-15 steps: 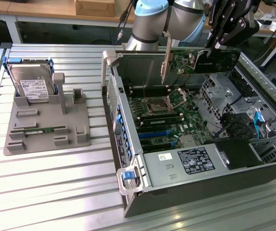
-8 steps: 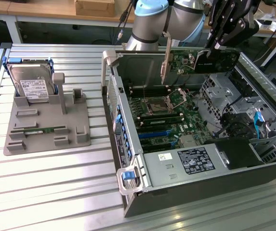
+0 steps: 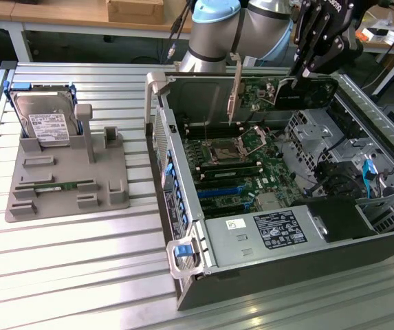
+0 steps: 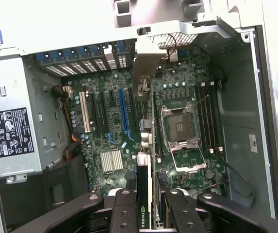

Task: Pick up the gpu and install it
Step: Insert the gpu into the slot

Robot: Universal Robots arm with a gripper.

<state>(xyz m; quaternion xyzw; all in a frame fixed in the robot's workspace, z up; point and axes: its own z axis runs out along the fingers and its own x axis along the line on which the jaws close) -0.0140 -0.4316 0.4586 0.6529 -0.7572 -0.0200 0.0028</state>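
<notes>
We list the gpu (image 4: 143, 215) clamped edge-on in the end effector (image 4: 145, 183), hung over the motherboard (image 4: 114, 121) beneath it inside the open case (image 3: 286, 271), seemingly so its edge lines up with a slot.

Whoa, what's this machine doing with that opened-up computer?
A robot arm's gripper is clamped on the gpu, a thin card with a metal bracket at one end. It holds the card on edge above the motherboard inside the open computer case. The card is not yet seated in a slot. On the exterior view's left, a grey holder carries a hard drive, untouched.
</notes>
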